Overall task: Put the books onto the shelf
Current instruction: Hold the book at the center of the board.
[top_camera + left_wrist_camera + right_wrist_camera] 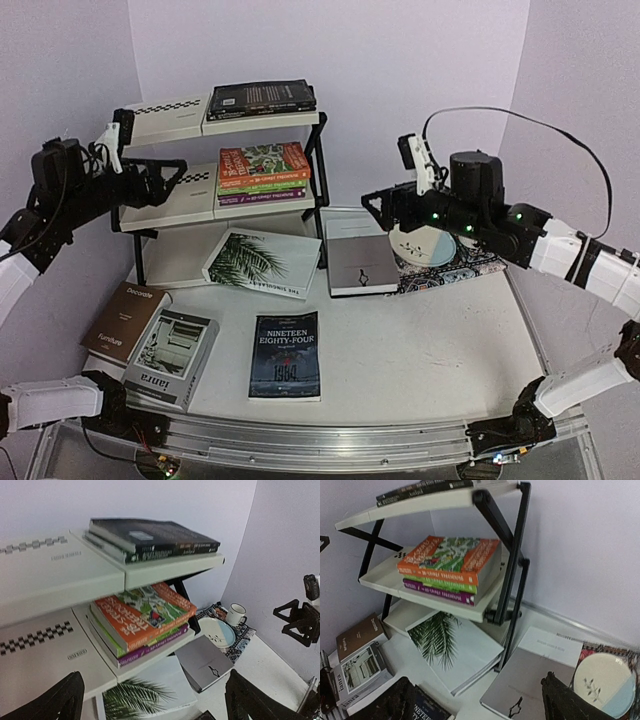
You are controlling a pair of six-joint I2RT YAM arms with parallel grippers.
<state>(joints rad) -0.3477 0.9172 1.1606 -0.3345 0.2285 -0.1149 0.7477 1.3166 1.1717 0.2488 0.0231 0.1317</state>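
Left tool (165, 183), right tool (383, 208): both wide open, empty. Books: stacks on the shelf's (170, 118) top and middle tiers; five flat on the desk (420, 340). Risk: the grey book (361, 265) lay just beside a plate (430, 243); dragging it might knock the plate.

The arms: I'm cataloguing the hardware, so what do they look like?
The left arm and right arm are black near the wrists, white lower down. The right carries green lights and a looping black cable. Fingers are black triangular frames.
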